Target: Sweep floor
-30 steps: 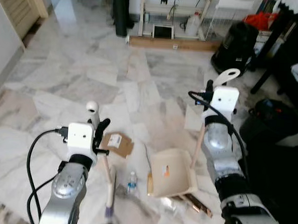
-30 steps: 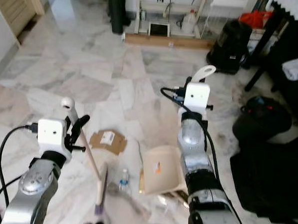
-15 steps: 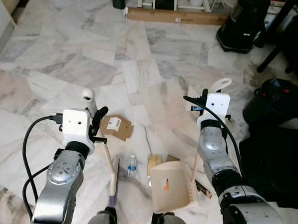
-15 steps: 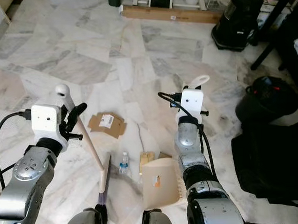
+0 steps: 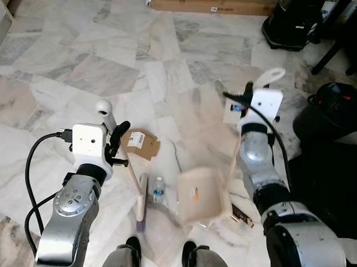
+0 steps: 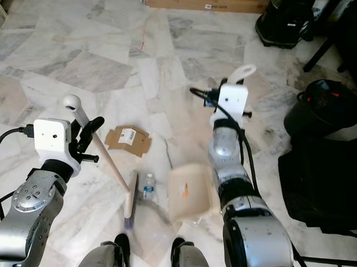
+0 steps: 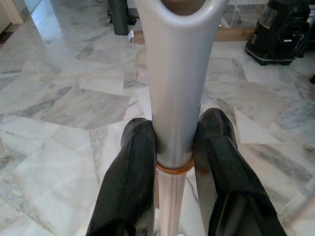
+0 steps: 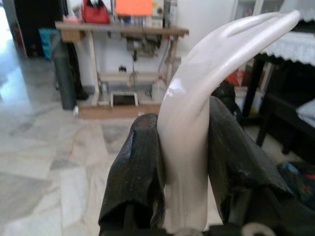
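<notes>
The left hand (image 7: 174,147) has its two black fingers (image 7: 130,182) pressed against either side of the pale grey plastic grip of a short wooden-shafted broom (image 5: 130,177), clamped just above the orange ring where grip meets wood. From that hold the broom's long axis slants downward and toward the robot's right; its rounded grey top points up and to the left, and its narrow brush head with purple bristles (image 5: 141,210) lies on the white and grey marble floor (image 5: 80,62) just in front of the robot's feet. The right hand (image 8: 184,162) is likewise closed, its fingers (image 8: 140,172) squeezing the cream plastic hooked handle of a long-handled dustpan (image 5: 200,195). That handle stands close to upright, tilting slightly, with its hook end pointing up and away from the robot; the cream pan at its foot appears to sit at or just above the floor, though blur makes this hard to judge. Between brush head and pan lies a small clear plastic water bottle (image 5: 158,190), on its side. A flattened brown cardboard piece with a white label (image 5: 140,143) lies on the floor farther out, near the left hand. A round black bin (image 5: 334,112) stands at the robot's right.
</notes>
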Available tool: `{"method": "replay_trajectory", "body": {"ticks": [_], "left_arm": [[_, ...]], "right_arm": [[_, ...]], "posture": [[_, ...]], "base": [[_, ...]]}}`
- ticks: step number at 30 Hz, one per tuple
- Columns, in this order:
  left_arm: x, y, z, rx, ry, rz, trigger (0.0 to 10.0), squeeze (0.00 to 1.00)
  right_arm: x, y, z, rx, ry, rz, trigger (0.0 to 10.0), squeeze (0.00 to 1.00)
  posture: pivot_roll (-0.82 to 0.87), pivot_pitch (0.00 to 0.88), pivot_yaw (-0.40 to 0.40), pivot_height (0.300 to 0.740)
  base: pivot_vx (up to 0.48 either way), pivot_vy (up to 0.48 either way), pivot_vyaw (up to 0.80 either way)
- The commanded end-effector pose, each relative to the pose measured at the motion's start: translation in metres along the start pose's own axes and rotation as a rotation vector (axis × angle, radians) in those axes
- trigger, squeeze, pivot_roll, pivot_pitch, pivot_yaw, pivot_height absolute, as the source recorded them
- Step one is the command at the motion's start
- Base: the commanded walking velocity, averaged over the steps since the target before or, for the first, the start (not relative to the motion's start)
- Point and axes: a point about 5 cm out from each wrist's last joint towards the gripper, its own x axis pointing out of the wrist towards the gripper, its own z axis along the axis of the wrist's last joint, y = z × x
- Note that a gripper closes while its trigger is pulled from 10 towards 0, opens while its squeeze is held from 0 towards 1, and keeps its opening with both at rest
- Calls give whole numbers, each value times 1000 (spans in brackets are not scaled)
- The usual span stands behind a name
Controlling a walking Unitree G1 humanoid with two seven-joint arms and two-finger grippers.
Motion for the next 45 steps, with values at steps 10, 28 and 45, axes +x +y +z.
{"method": "replay_trajectory", "body": {"ticks": [10, 28, 45], "left_arm": [[2, 5, 19, 23, -56, 25, 10000, 0], [5, 0, 17, -3, -12, 9, 10000, 0], [3, -25, -1, -151, 145, -179, 10000, 0]], "right_arm": [[-15, 9, -18, -66, 37, 68, 10000, 0], [-40, 26, -46, -41, 177, 156, 10000, 0], [-43, 40, -45, -14, 205, 179, 10000, 0]], "posture": [[95, 423, -48, 740], [108, 465, -71, 740], [100, 468, -79, 740]], "base": [[0, 0, 0], [0, 0, 0], [0, 0, 0]]}}
